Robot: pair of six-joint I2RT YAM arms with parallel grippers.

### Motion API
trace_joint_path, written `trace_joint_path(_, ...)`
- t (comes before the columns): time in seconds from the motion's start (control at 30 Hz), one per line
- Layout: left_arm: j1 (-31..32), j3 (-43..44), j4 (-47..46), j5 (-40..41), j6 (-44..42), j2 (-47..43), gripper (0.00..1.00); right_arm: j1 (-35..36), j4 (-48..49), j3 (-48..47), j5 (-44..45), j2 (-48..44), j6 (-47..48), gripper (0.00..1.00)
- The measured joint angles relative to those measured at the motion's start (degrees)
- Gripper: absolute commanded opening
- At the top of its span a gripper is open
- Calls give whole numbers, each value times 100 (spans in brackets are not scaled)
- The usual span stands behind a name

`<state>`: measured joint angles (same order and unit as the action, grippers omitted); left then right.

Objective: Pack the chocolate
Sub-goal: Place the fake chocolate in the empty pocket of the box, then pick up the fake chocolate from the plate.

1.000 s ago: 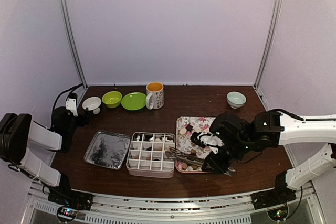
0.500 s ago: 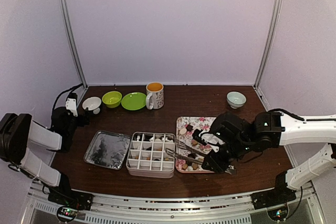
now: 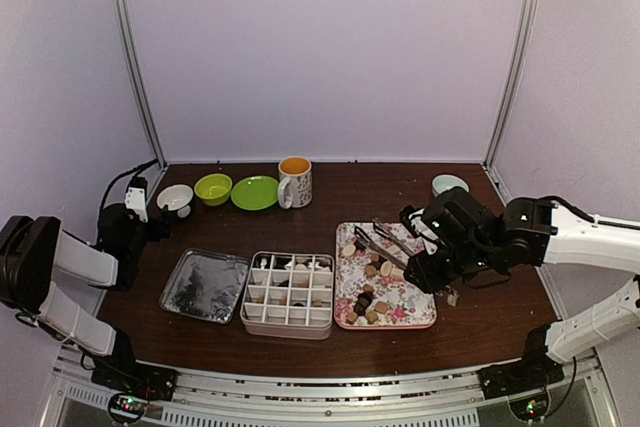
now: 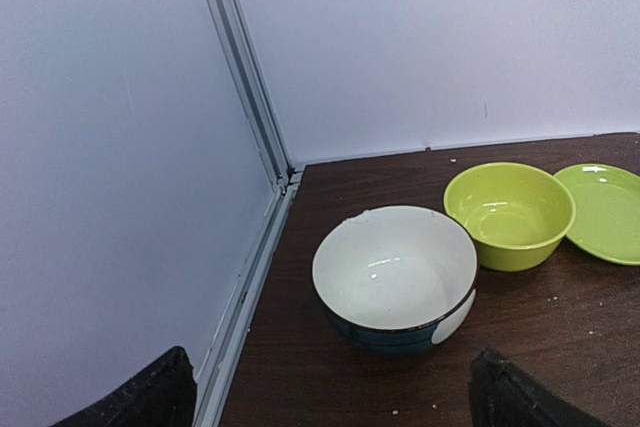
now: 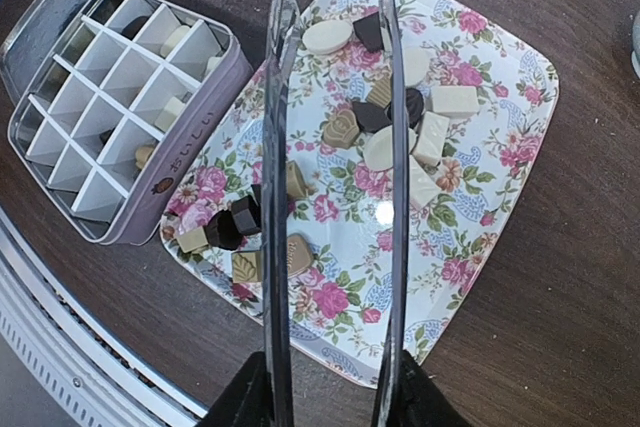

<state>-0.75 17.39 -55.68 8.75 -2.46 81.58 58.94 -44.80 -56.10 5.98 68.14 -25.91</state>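
Many chocolates (image 5: pixel 372 115) wait mid-frame on the floral tray (image 5: pixel 480 207) under empty tongs (image 5: pixel 277 147) pinched by the right fingers (image 5: pixel 243 405), left fingers (image 4: pixel 150 397) spread; next, likely, lower and nip one.

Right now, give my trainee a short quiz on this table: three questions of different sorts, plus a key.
1. True or false: the tongs are gripped in the right hand.
2. Where do most of the loose chocolates lie? A. on the tray B. on the green plate C. in the mug
3. Fill in: the open left hand faces a white ____.

Key
1. True.
2. A.
3. bowl.
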Motion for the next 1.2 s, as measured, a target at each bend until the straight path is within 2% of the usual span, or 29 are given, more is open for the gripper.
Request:
trace_joint_path(0.23, 0, 0, 2, 0, -2, 0, 98, -210, 0, 2, 7, 92, 0, 38)
trace_joint_path(0.53, 0, 0, 0, 0, 0, 0, 98, -514, -81, -37, -181, 664, 229, 38)
trace_joint_path(0.93, 0, 0, 2, 0, 0, 0, 98, -828, -341, -796, -361, 1856, 868, 35)
trace_joint_path(1.2, 0, 0, 2, 0, 0, 0, 98, -1088, -382, -1056, -400, 2186, 1084, 36)
